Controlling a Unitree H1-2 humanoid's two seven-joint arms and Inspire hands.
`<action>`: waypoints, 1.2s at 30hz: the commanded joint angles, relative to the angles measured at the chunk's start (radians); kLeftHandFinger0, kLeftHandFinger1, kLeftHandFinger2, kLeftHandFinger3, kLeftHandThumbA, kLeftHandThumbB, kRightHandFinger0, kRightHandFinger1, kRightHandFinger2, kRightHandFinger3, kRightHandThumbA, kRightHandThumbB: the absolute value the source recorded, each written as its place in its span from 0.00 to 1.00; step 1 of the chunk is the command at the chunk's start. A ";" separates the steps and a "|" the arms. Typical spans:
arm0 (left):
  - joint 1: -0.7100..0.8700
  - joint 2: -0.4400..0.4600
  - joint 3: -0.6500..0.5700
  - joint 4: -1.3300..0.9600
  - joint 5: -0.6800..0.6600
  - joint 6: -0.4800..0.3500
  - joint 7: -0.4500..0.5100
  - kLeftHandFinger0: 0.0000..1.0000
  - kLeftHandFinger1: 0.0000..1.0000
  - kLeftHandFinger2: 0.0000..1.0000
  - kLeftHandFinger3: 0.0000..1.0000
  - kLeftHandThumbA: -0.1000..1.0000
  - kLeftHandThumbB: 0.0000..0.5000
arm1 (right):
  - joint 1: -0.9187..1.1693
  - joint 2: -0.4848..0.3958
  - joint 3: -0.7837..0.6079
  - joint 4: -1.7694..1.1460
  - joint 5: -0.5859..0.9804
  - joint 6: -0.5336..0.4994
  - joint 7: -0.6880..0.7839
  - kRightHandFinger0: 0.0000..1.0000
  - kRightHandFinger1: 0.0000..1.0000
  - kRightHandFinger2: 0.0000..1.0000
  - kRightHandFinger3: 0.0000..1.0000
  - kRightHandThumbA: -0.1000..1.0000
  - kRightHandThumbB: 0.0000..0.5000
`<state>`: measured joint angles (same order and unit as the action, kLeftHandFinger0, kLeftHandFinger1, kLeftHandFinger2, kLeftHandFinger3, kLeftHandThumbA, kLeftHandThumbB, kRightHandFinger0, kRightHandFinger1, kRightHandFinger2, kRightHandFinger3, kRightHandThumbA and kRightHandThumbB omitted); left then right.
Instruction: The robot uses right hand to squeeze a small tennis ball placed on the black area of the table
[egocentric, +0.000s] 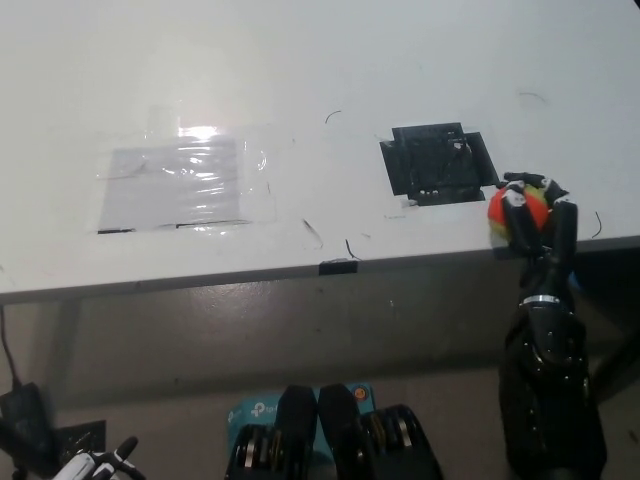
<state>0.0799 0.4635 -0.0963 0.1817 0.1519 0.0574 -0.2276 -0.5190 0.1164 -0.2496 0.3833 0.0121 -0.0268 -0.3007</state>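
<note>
Right hand (530, 215): black, fingers wrapped round the ball (512, 207) — closed on it, not spread. The arm rises from below the table's front edge.
Ball: red, orange and yellow-green, in the right hand's grip at the near-right part of the table (300, 60), close to the edge. Whether it rests on the surface or is held just above it, I cannot tell.
Black patch (437, 163): bare, up and to the picture's left of the ball, close by but not under it.
Key relation: the ball is inside the hand already, so no reach is needed; a round ball, so no long axis to line up.
Left hand (100, 464): white, low at the lower-left corner, well apart — its fingers are too small to read.
Step, as I judge it: the ball is gripped; whether it has been lifted is not clear.
</note>
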 joint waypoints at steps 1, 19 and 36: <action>0.016 0.014 0.025 -0.021 -0.009 -0.055 0.008 0.16 0.14 0.36 0.47 1.00 1.00 | -0.046 0.100 -0.151 -0.347 0.576 0.218 0.075 0.00 0.00 0.31 0.52 0.00 0.20; 0.018 0.018 0.023 -0.028 -0.001 -0.042 0.009 0.18 0.15 0.37 0.50 1.00 1.00 | 0.099 0.165 -0.142 -0.604 0.709 0.322 0.013 0.00 0.00 0.34 0.73 0.00 0.00; 0.006 0.022 0.031 -0.028 -0.001 -0.044 -0.003 0.17 0.14 0.37 0.50 1.00 1.00 | 0.135 0.140 -0.114 -0.586 0.714 0.291 0.020 0.00 0.00 0.33 0.68 0.00 0.00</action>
<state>0.0879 0.4641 -0.0765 0.1785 0.1482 0.0457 -0.2282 -0.3934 0.2249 -0.3765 -0.1779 0.6675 0.2654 -0.2998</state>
